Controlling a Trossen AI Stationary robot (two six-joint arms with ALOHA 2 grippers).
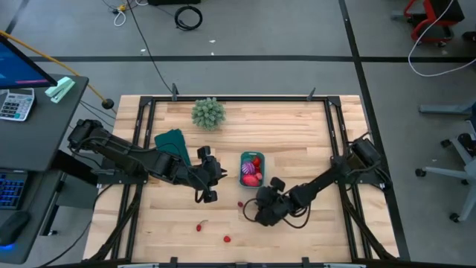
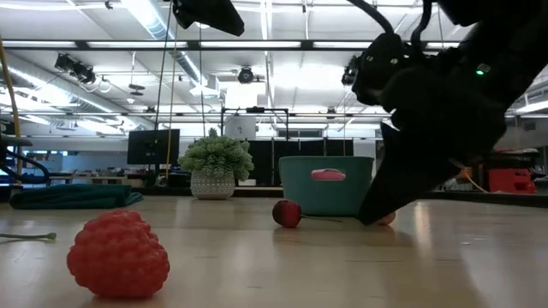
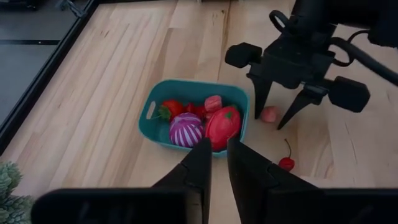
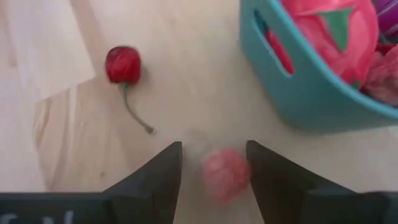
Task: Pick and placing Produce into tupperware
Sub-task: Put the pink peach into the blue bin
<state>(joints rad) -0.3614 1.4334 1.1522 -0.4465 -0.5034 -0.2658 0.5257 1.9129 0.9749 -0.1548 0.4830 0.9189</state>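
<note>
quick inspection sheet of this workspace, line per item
surface: pale wood table inside a dark frame
job's things: teal tub mid-table, holding several red and pink pieces and a purple striped ball; pink berry and cherry loose beside the tub; two more red pieces near the front edge
clutter: spiky green plant ball; dark green flat piece
grippers: right pincer open, fingers either side of the pink berry; left pincer shut, empty, above the table facing the tub
cables: black cable on the floor behind the table
surroundings: desk with calculator
</note>
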